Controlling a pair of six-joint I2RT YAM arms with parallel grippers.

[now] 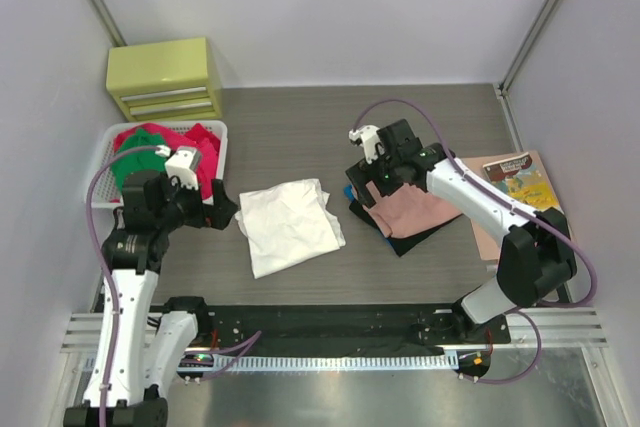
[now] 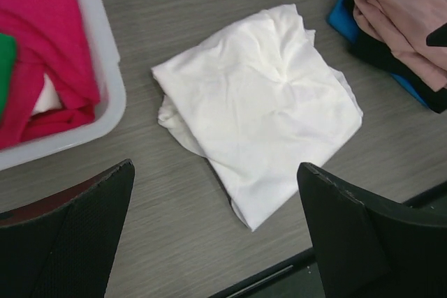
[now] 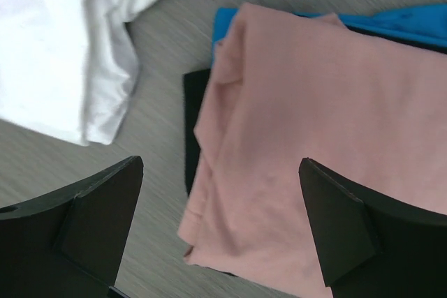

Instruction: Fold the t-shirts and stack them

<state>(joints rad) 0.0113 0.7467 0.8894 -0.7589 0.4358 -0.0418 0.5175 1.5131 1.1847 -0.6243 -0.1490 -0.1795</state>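
Left hand [image 1: 222, 209]: fingers stood wide apart and held nothing, hovering at the left edge of the white t-shirt [image 1: 290, 222]. Right hand [image 1: 365, 190]: fingers likewise wide apart and empty, poised over the near-left corner of the salmon-pink t-shirt [image 1: 415, 205].

The white t-shirt lay on the table [image 1: 290, 127] between the two hands, loosely folded and rumpled, with one edge doubled under. The salmon-pink t-shirt sat folded on top of a black t-shirt [image 1: 410, 239], with a blue garment [image 3: 405, 22] showing at the stack's far edge. Red t-shirts [image 1: 195, 142] and a green t-shirt [image 1: 140, 162] lay bunched in the white basket [image 1: 215, 132].

Judged step: finish the white t-shirt and add it to the stack. Procedure:
- Pinch through all layers at two corners of one edge, one hand per corner
- Keep the cloth taut between the hands to remove wrinkles
- Lower it square onto the salmon-pink t-shirt and release only once it rests

Not determinable: any print on the white t-shirt, the number of layers in its fold, the count of shirts in the basket, and how much of the blue garment lay under the stack
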